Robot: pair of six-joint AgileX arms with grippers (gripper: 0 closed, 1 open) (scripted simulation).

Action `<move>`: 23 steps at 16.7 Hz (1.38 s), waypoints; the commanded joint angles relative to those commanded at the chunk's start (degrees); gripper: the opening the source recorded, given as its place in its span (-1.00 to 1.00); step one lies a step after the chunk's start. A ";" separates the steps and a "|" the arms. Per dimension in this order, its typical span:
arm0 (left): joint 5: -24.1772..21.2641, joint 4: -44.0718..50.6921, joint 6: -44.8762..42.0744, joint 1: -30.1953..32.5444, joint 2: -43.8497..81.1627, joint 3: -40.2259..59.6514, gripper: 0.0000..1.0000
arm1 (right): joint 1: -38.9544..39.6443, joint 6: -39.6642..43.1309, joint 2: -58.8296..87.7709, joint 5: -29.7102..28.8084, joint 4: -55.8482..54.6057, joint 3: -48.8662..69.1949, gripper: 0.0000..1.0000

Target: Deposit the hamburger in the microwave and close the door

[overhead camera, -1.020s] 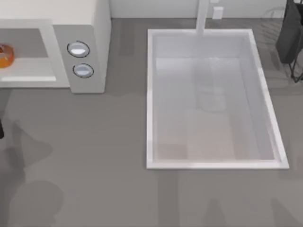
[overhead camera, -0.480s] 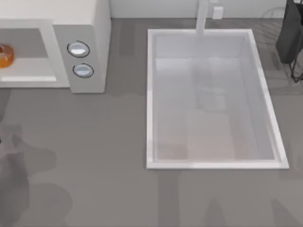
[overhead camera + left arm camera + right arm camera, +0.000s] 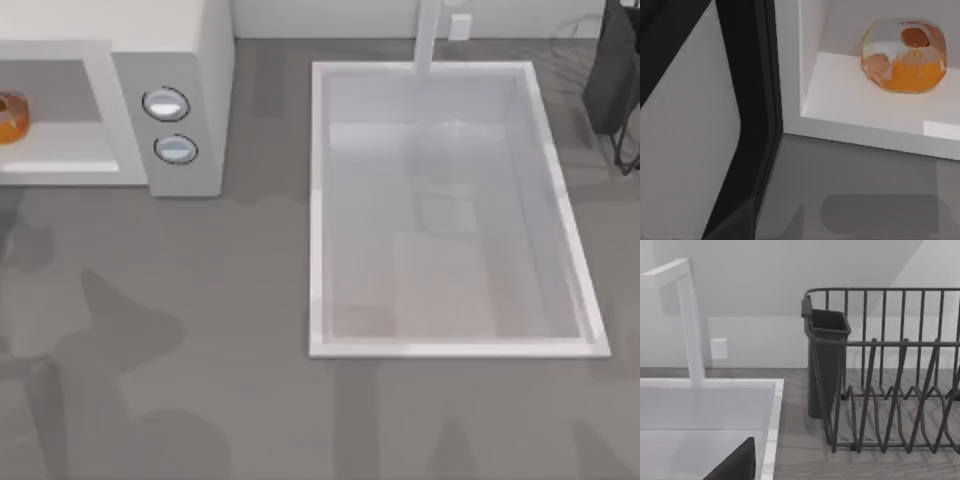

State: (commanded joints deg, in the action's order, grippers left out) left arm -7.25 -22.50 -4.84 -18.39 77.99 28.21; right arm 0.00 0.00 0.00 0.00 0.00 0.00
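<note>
The off-white microwave (image 3: 190, 60) stands at the table's back left with its cavity open to the front. The orange-brown hamburger (image 3: 10, 116) sits on the cavity floor at the top view's left edge. In the left wrist view the hamburger (image 3: 904, 55) rests well inside the white cavity (image 3: 865, 105), and a dark tip of my left gripper (image 3: 752, 130) shows below the opening, apart from the hamburger. The door stands open at the left of the cavity. A dark tip of my right gripper (image 3: 735, 465) sits near the sink's back right corner.
Two round dials (image 3: 166, 104) mark the microwave's front panel. A white sink basin (image 3: 318, 200) with a faucet (image 3: 428, 35) fills the table's middle. A dark wire dish rack (image 3: 890, 370) with a cutlery cup (image 3: 826, 360) stands at the back right.
The dark bit of my left arm at the top view's left edge has gone, and the arm's shadows on the table have spread to the right. The hamburger has not moved.
</note>
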 joint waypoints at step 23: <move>5.91 19.17 4.15 15.27 -66.03 -23.93 1.00 | 0.00 0.00 0.00 0.00 0.00 0.00 1.00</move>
State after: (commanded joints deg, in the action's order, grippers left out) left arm -1.34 -3.33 -0.69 -3.12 11.96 4.28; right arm 0.00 0.00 0.00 0.00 0.00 0.00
